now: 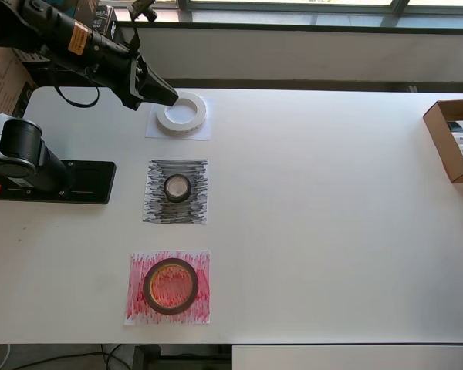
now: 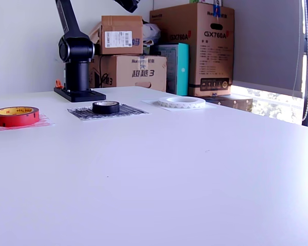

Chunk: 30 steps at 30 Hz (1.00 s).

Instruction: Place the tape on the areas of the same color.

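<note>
here, the piper arm's gripper (image 1: 170, 96) hangs above the near edge of the white tape roll (image 1: 182, 113), its jaws drawn together to a dark point and holding nothing that shows. the roll lies on the plain white sheet (image 1: 204, 131), though set toward that sheet's upper edge in the overhead view. any low sweep of the claw could clip the roll and push it off the paper, though the tip sits high above the table. the count: three rolls, three sheets, one on each. the small black roll (image 1: 177, 187) rests at the centre of the black-scribbled sheet (image 1: 177, 192); the dark red roll (image 1: 170, 286) lies on the red-scribbled sheet (image 1: 168, 287). by colour, all three appear matched. a cardboard box (image 1: 452, 140) sits at the table's (image 1: 332, 231) far right in the overhead view.
</note>
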Each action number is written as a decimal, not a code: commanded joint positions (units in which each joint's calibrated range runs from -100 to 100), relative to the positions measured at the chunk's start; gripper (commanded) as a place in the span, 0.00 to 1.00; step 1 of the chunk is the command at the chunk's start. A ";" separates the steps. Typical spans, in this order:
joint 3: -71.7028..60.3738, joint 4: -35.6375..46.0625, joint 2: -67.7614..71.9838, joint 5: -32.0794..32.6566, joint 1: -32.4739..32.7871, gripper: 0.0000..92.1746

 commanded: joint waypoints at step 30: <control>22.78 -0.28 -42.11 -3.26 -0.63 0.05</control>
